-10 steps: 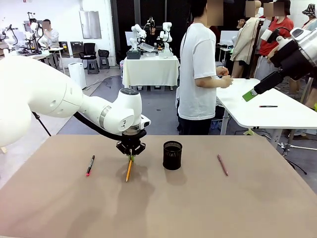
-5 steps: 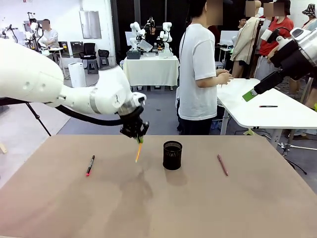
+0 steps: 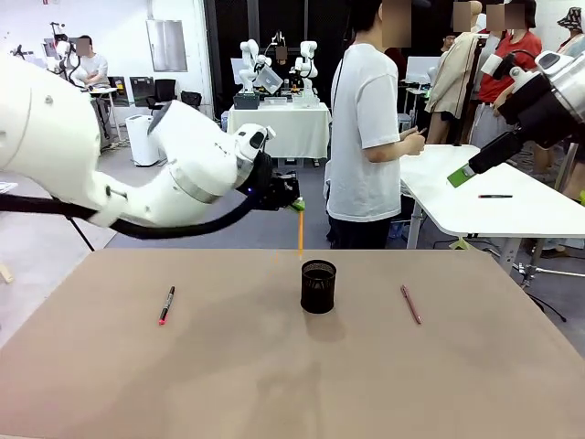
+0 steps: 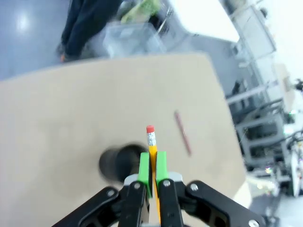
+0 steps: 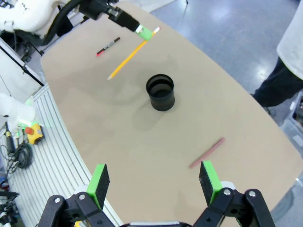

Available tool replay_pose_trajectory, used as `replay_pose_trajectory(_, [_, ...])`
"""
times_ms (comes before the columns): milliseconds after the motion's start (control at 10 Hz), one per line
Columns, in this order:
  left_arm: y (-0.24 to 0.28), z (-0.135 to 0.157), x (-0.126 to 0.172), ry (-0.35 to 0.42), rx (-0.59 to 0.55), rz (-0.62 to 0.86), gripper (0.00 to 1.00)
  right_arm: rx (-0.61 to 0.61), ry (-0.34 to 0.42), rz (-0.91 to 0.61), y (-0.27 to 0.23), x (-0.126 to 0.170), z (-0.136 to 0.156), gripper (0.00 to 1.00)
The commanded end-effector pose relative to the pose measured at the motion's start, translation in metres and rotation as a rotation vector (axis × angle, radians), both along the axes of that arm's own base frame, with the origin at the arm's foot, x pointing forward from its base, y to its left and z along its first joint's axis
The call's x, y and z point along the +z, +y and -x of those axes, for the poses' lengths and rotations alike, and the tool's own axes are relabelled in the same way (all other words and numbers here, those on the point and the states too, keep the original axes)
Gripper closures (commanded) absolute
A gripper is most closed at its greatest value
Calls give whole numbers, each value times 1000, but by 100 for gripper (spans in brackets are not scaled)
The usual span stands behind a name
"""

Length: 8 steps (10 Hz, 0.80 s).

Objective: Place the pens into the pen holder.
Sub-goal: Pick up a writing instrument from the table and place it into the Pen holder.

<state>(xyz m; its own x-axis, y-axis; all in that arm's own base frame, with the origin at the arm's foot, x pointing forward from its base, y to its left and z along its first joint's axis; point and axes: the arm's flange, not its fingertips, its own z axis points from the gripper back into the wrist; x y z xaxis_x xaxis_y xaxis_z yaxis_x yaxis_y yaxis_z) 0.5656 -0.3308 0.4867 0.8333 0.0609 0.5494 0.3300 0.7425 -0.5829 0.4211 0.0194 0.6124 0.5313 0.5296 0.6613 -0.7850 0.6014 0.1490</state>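
Note:
My left gripper [image 3: 291, 203] is shut on an orange-yellow pencil [image 3: 300, 233], which hangs point down just above and slightly left of the black mesh pen holder [image 3: 318, 285]. In the left wrist view the green pads [image 4: 146, 166] pinch the pencil [image 4: 151, 142], eraser end up, with the blurred pen holder [image 4: 117, 161] below. A black marker with a red end [image 3: 166, 305] lies at the table's left. On the right lies a brownish-pink pen [image 3: 410, 304]. My right gripper [image 5: 154, 182] stands open, high above the table; beneath it are the pen holder [image 5: 160, 92] and the pen [image 5: 207, 152].
A person in a white shirt [image 3: 366, 137] stands beyond the table's far edge. A white side table [image 3: 475, 197] is at the back right. The brown table [image 3: 292, 384] has free room in front.
My left gripper has lifted the pencil off the table and carried it up and to the right, over the pen holder. The right arm has not moved.

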Motion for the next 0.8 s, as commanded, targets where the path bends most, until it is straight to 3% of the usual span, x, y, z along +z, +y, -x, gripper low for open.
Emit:
replay_pose_trajectory(0, [15, 12, -30, -220, -67, 71, 100, 9, -4, -20, 0, 1, 0, 0])
replay_pose_trajectory(100, [13, 17, -35, -346, -71, 79, 100, 9, -4, -20, 0, 1, 0, 0])
replay_pose_trajectory(200, [13, 26, -38, -450, -187, 86, 100, 9, -4, -20, 0, 1, 0, 0])
replay_pose_trajectory(300, [14, 33, -39, -490, -286, 91, 100, 9, -4, -20, 0, 1, 0, 0])
replay_pose_trajectory(400, [15, 32, -39, -446, -309, 83, 100, 9, -4, -20, 0, 1, 0, 0])
replay_pose_trajectory(500, [-29, 5, 19, -388, -139, 23, 100, 9, -4, -20, 0, 1, 0, 0])
replay_pose_trajectory(700, [-29, 5, 19, -388, -139, 23, 100, 9, -4, -20, 0, 1, 0, 0])
